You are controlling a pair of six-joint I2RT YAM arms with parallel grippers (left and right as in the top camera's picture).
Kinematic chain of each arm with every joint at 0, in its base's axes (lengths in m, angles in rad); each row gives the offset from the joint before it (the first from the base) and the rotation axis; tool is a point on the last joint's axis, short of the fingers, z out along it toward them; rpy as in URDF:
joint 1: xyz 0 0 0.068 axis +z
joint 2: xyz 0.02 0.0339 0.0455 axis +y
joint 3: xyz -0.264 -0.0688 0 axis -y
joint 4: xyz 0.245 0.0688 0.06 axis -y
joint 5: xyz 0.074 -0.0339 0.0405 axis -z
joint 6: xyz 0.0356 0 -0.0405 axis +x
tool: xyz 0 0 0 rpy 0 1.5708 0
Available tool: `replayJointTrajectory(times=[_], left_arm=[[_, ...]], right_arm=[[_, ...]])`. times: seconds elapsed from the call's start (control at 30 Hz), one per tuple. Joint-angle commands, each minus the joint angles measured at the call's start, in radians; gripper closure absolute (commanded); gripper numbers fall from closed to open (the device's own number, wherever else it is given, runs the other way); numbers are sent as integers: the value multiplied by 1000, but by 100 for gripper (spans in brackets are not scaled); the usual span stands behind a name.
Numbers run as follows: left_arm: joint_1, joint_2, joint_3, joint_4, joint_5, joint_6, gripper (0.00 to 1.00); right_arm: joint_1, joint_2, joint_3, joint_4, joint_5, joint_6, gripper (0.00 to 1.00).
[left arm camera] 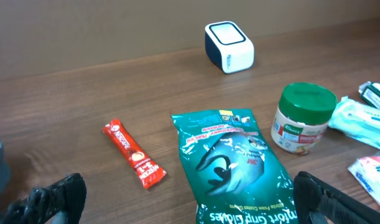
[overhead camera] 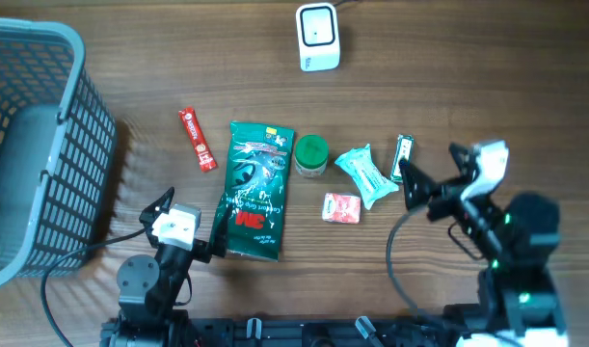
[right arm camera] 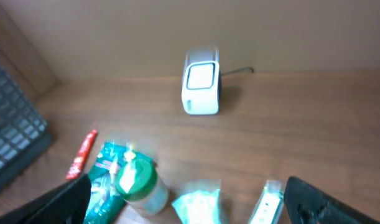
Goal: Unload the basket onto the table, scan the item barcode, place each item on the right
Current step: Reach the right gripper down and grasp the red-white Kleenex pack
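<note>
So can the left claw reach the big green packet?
Probably yes. The left claw is open and empty, the green packet lies flat right in front of it, and nothing sits between them.

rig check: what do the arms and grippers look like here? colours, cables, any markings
Both arms are black with rounded joint housings. The left gripper and right gripper each have a white body block and black fingers. One black cable loops out beside the left arm, and another runs by the right arm. Small green lights glow on the right arm. No readable markings.
</note>
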Motion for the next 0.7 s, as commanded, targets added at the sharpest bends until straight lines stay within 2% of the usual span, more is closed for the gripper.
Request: replayJointTrajectory(times=[0.0,0.13,0.17,0.23,0.27,0.4,0.53,0.67], left_arm=[[-3,-3,-6,0,16,15,0],[-3,-3,-6,0,16,15,0],[-3,-3,-6,0,16,15,0],[-3,-3,-6,0,16,15,0],[-3,-3,-6,0,16,15,0],[-3,-3,-6,0,16,15,0],[-3,-3,-6,0,16,15,0],[-3,-3,-6,0,16,15,0]], right_arm=[[10,254,213,-177,-128,160,0],[10,507,261,-205,-480,357,0],[10,560,261,-192,-478,357,0],[11,659,261,-180,-478,459,0],[24,718,261,-188,-478,416,1],[122,818,261,-291,-334,406,13],[243,825,261,-331,-179,473,14],[344,832,259,-329,151,570,12]])
